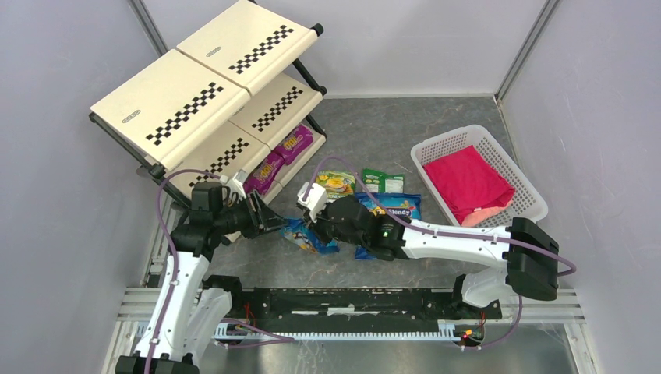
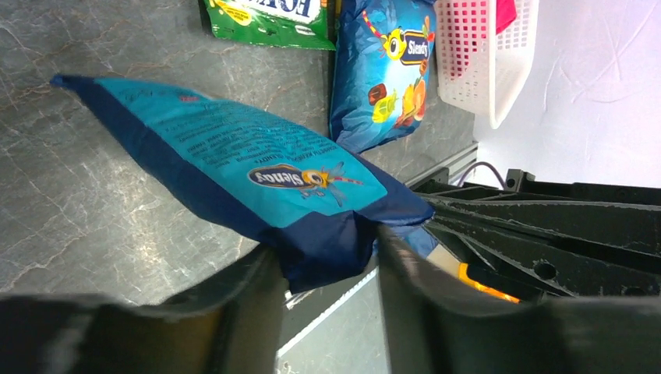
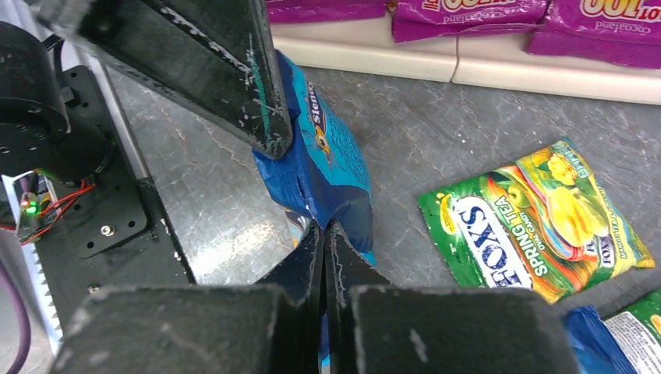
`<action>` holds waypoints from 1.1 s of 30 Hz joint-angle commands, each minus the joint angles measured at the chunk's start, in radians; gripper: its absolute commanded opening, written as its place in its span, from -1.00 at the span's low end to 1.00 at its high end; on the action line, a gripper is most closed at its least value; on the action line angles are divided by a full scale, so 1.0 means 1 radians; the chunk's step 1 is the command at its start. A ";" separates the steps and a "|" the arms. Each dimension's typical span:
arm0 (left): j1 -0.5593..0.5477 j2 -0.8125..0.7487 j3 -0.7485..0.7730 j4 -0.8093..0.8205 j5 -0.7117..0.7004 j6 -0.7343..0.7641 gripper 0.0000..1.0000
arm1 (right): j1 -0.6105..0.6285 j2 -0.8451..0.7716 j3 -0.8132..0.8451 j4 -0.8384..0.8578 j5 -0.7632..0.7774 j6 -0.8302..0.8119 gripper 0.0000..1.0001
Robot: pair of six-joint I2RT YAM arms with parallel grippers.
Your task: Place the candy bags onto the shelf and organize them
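Left hand closing and right hand clamped on one glossy blue plastic candy pouch, over grey marbled bench. Beyond, green-yellow pouches and second blue pouch lie loose; magenta-purple pouches sit on bottom tier of cream checker-striped shelf.

At least 6 candy bags show in the top view. 2 are purple, left of centre: the lower purple bag and the upper purple bag. The right wrist view shows 3 magenta pieces along its top edge; whether that is a 3rd cannot be told. 2 are blue: the centre blue bag and the right blue bag. 2 are green-yellow: the left green bag and the right green bag. There is 1 shelf at upper left showing 4 checkered stripes, 1 white basket at right, 1 pink-red cloth, and 2 arms, the left arm and the right arm.
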 commanded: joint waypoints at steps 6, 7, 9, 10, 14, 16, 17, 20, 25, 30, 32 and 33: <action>-0.002 -0.002 0.019 0.060 0.020 -0.017 -0.87 | 0.001 -0.007 0.047 0.063 -0.065 0.055 -0.91; -0.003 -0.002 0.022 0.058 0.023 -0.018 -0.94 | 0.001 0.005 0.063 0.013 -0.061 0.075 -0.77; -0.003 -0.002 0.022 0.059 0.030 -0.022 -0.95 | 0.001 0.024 0.096 -0.066 -0.061 0.115 -0.34; -0.002 -0.001 0.023 0.060 0.034 -0.023 -0.96 | 0.001 0.036 0.109 -0.115 -0.063 0.138 -0.06; -0.002 0.000 0.020 0.059 0.050 -0.024 -0.96 | 0.001 0.117 0.218 -0.276 -0.087 0.182 0.56; -0.002 -0.002 0.022 0.059 0.060 -0.024 -0.95 | 0.001 0.170 0.275 -0.339 -0.095 0.179 0.67; -0.002 -0.003 0.026 0.060 0.064 -0.024 -0.96 | 0.002 0.202 0.300 -0.371 -0.094 0.170 0.72; -0.002 -0.012 0.035 0.058 0.075 -0.027 -0.96 | 0.001 0.292 0.393 -0.467 -0.087 0.133 0.80; -0.002 -0.021 0.044 0.060 0.080 -0.034 -0.96 | 0.005 0.372 0.467 -0.547 -0.042 0.114 0.81; -0.002 -0.022 0.056 0.059 0.077 -0.032 -0.96 | 0.011 0.381 0.432 -0.508 -0.021 0.138 0.64; -0.002 -0.020 0.061 0.057 0.075 -0.028 -0.95 | 0.012 0.369 0.409 -0.472 -0.025 0.147 0.53; -0.002 -0.020 0.066 0.054 0.072 -0.025 -0.96 | 0.012 0.364 0.398 -0.461 -0.025 0.152 0.44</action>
